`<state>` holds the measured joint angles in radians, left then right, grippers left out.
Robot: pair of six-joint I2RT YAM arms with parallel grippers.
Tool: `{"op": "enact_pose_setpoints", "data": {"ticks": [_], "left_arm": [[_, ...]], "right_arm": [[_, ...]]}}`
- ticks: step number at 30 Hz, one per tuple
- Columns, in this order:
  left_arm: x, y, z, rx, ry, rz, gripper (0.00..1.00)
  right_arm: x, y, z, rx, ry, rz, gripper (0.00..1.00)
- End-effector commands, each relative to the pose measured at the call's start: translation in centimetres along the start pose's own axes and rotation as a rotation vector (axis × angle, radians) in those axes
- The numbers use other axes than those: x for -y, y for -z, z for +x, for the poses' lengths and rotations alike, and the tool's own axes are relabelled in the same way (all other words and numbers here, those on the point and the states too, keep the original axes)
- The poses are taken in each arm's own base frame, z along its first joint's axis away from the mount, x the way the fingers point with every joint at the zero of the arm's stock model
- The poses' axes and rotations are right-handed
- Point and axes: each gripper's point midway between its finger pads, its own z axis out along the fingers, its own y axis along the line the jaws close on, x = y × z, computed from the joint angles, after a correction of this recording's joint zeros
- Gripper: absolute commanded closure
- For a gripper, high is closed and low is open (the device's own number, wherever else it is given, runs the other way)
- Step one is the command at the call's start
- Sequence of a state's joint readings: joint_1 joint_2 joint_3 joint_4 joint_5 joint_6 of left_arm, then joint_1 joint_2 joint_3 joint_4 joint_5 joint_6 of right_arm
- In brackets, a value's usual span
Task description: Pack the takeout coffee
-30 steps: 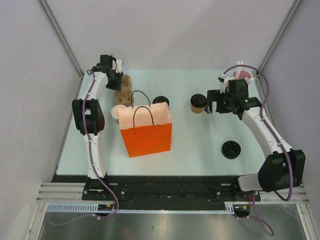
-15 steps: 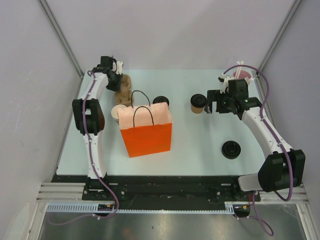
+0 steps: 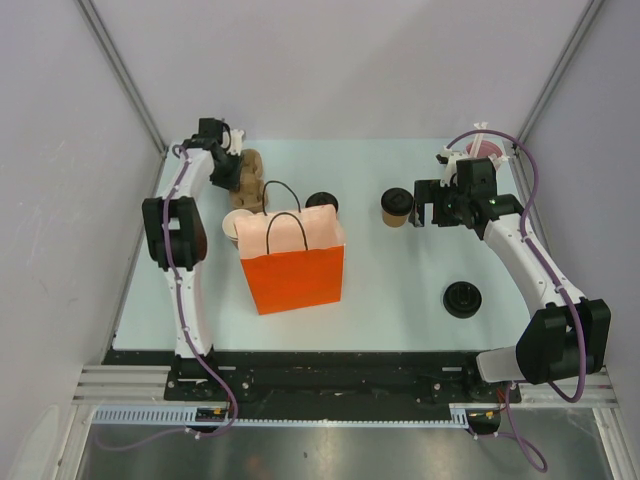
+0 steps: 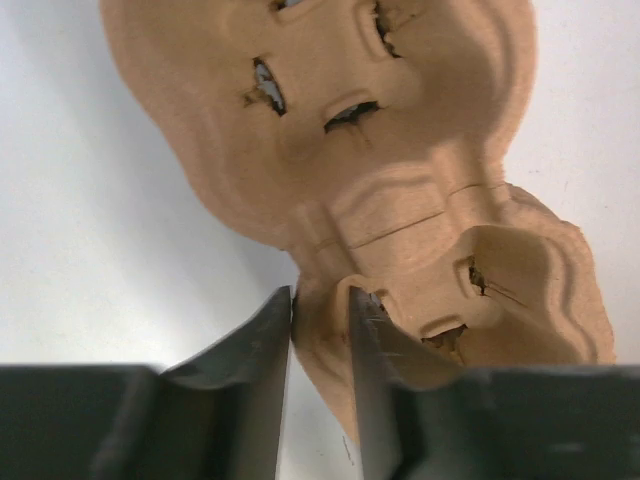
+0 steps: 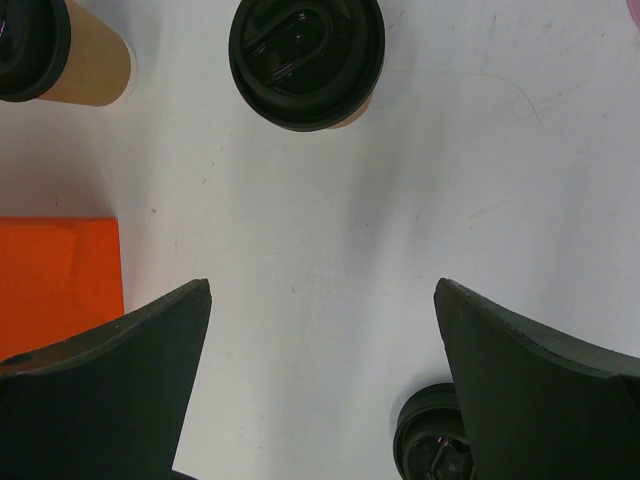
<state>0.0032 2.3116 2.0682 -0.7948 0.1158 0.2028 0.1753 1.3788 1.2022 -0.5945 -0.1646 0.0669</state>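
Top external view is showing two lidded cups: one coffee cup (image 3: 397, 207) standing on the table (image 3: 390, 300) right of the single orange bag (image 3: 295, 270), and the second cup (image 3: 321, 202) just behind that bag. Also counted are one pulp tray (image 3: 247, 180) and one loose lid (image 3: 462, 298). The left gripper (image 4: 319, 296) is clamping the tray's rim between narrowly parted fingers. The right gripper (image 5: 322, 290) is hanging spread wide near the first cup, holding nothing.

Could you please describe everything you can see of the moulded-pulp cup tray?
The cup tray is tan-brown moulded pulp with a rough, fibrous look. It is shaped into rounded wells with slotted, slightly torn openings and a raised ridge between them. It holds no cups and lies on the pale table at the far left, behind the orange bag. The left hand pinches one edge between its fingers.
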Motion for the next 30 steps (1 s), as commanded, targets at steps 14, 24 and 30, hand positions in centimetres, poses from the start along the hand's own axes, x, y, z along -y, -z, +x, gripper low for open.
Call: {"op": "enact_pose_setpoints", "data": {"ticks": [14, 24, 30], "left_arm": [[-0.8, 6.1, -4.7, 0.174, -0.035, 0.001, 0.87], [-1.1, 6.7, -4.9, 0.191, -0.032, -0.008, 0.84], [-1.5, 6.0, -4.7, 0.182, -0.043, -0.014, 0.72]], "right_arm": [[-0.2, 0.0, -0.5, 0.02, 0.016, -0.003, 0.0], [-0.4, 0.1, -0.4, 0.015, 0.019, -0.018, 0.0], [-0.5, 0.0, -0.1, 0.004, 0.018, -0.023, 0.0]]}}
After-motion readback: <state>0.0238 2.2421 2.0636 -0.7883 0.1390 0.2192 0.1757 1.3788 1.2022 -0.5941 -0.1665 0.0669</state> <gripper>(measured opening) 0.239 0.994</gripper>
